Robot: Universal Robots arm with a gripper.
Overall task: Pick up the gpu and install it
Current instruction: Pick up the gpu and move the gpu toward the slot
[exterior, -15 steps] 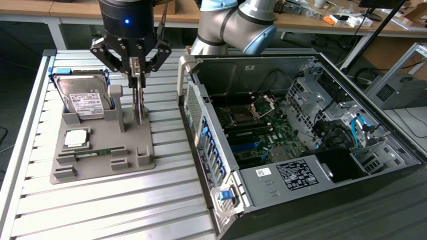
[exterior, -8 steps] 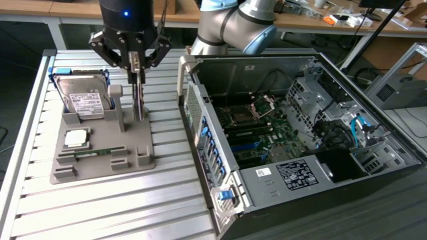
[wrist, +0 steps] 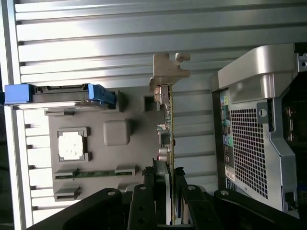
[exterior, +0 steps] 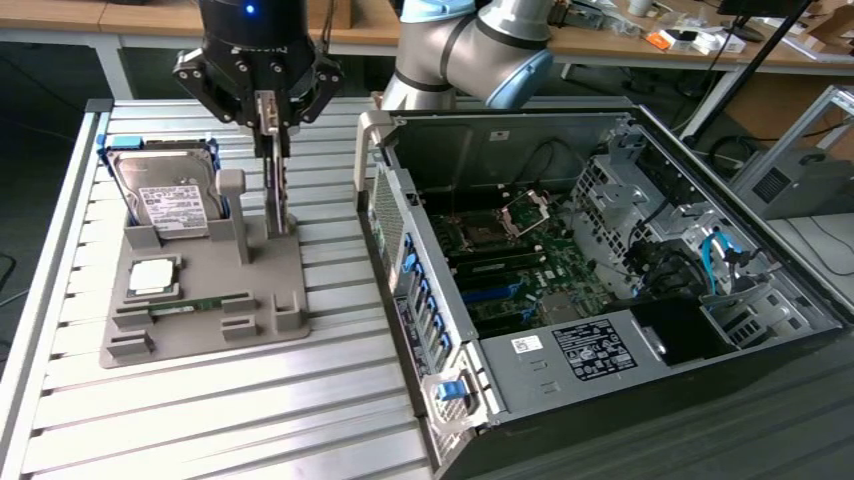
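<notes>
**Pick-up step in hand: gpu gripped at the stand**

Finds the claw closed narrow on the upper edge of the gpu, jaws against both faces, as the wrist view confirms. Places the card upright and edge-on in the grey stand on the desk, its silver bracket at the end away from the grip. Places it just beside the hard drive and well apart from the open computer case. Cannot tell whether the lower edge sits in the stand's slot or just above it.

Judges step 1 of 2, the pick-up, under way; install not yet begun. Judges that the next move calls for a straight pull along the card's own plane, grip held firm, bracket kept clear of the stand's posts.

Sees 1 white label on the hard drive and black-and-white labels inside the case. Reads no brand or word on any of them.
</notes>
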